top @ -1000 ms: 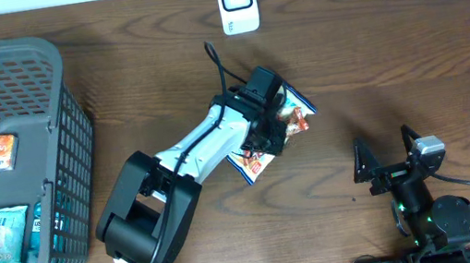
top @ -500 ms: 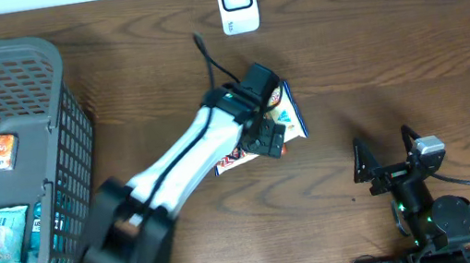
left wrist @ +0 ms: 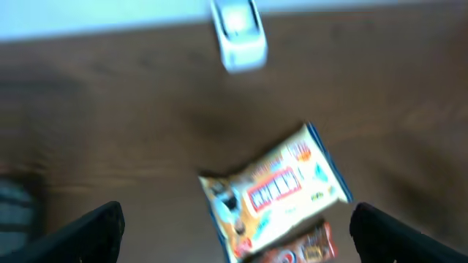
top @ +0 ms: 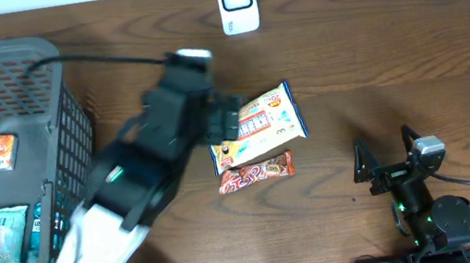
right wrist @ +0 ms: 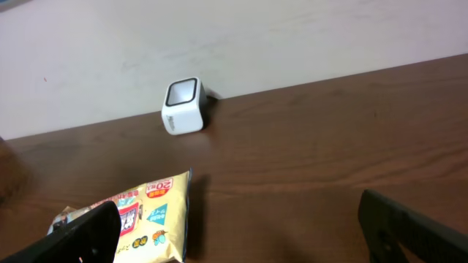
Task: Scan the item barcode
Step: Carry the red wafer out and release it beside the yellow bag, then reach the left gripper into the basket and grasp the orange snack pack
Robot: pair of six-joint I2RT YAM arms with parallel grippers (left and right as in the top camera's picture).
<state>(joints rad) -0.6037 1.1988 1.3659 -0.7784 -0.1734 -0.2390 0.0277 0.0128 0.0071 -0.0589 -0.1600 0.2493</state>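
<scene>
**Left gripper wide open above the bag**

The left gripper (top: 226, 119) is spread to its full width and holds nothing. In its wrist view the two fingers (left wrist: 95, 230) sit at the bottom corners of the frame, with the bag lying on the wood between and beyond them. The left arm shows as a blur. It rises from the near left edge of the table (top: 409, 49), slants up and to the right past the basket (top: 58, 74), and ends with the gripper over the bag's left edge. Neither finger touches the bag.

The bag (top: 260, 120) lies flat at mid-table, yellow with blue ends, printed face up and tilted. It is on the near side of the scanner (top: 237, 2) and apart from it. A red bar (top: 256, 172) lies just beside the bag's near edge. No barcode can be made out.

The right gripper (top: 385, 154) is also fully spread and empty. Its arm is folded low at the near right and points towards the far edge. The basket holds a few packets.
</scene>
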